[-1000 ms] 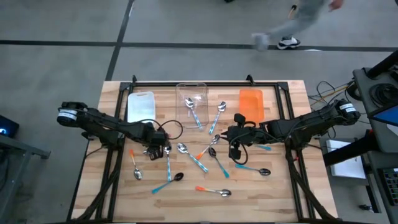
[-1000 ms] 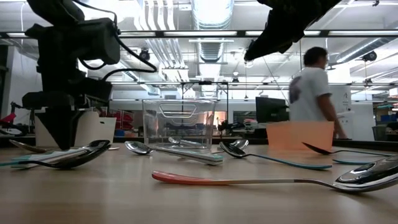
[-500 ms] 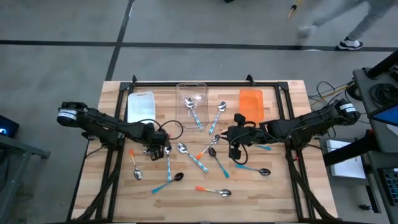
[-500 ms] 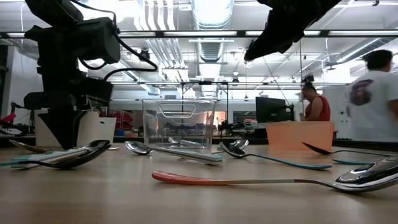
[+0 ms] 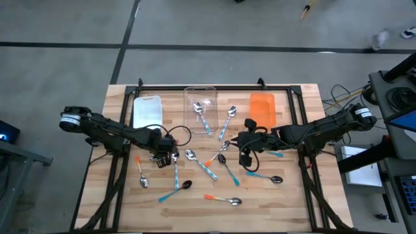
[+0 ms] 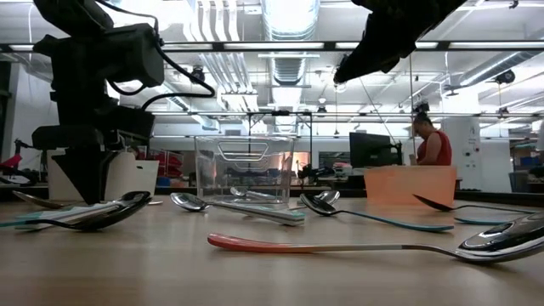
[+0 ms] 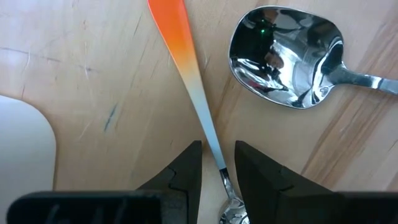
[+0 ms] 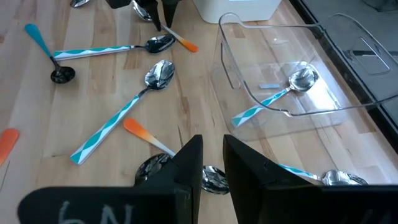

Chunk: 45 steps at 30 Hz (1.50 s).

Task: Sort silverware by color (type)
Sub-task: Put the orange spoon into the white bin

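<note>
Several spoons with orange, light blue or teal handles lie flat across the wooden table (image 5: 286,195). My left gripper (image 7: 218,155) points down at the table's left-middle (image 5: 167,156). It is open by a narrow gap. Its fingers stand on either side of the thin handle of one spoon (image 7: 199,106), whose colour fades from orange to light blue, with table showing on both sides of the handle. A silver spoon bowl (image 7: 286,56) lies beside it. My right gripper (image 8: 212,155) hangs open and empty above the middle spoons (image 5: 244,155).
Three bins stand along the far edge: white (image 5: 147,110), clear (image 5: 209,97) with a teal-handled spoon (image 8: 280,93) inside, and orange (image 5: 262,107). The white bin's corner (image 7: 25,149) is close to my left gripper. A person (image 6: 429,140) is in the room behind.
A person beyond the table's far edge has walked off to the right. Both arms and the spoons have kept still.
</note>
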Available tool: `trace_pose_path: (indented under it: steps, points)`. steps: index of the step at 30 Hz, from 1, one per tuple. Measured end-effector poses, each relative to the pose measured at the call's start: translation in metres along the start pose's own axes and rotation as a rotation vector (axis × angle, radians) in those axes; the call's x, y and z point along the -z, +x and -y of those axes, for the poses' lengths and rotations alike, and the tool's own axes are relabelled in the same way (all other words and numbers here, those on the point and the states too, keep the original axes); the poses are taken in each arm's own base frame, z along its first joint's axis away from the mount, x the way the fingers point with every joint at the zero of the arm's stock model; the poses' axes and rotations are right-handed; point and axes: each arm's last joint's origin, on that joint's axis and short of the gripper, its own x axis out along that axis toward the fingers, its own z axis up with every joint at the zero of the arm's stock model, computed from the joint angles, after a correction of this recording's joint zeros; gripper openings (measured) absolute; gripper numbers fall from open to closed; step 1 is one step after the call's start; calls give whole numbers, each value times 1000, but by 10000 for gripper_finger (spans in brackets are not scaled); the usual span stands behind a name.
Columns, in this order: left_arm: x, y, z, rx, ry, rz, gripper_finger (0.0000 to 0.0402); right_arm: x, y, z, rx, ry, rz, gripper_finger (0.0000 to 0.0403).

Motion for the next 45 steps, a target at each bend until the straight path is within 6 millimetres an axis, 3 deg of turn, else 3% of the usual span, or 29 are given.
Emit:
trace_pose_path:
  steps: [24,33,45]
  points:
    - [1,1,-1,-6,-8,-2,75,0,0,0,0,-1,0,54]
    - [1,1,0,-1,-10,-6,6,0,0,0,0,-2,0,54]
    - [3,-2,-2,-28,-6,-51,1,0,0,0,0,-1,-1,54]
